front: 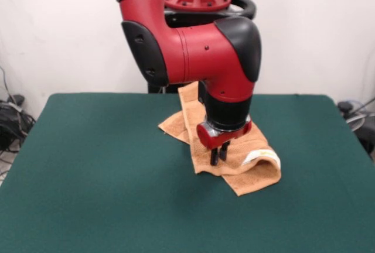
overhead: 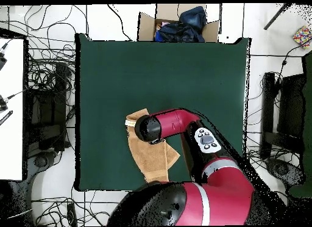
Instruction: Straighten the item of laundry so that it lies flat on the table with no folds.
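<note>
Towel [front: 240,162]: folded, rumpled, centre-right of table [front: 88,165], long axis diagonal, upper left to lower right. Gripper [front: 218,154]: directly above towel's front part, fingers narrowly parted, tips at cloth; grasp unconfirmed.

The towel [front: 246,165] lies on the tabletop [front: 105,165] directly beneath the gripper [front: 218,154], spreading out behind it and to both sides. Beyond the tabletop's edge opposite the arm stands a cardboard box [overhead: 146,24].
</note>
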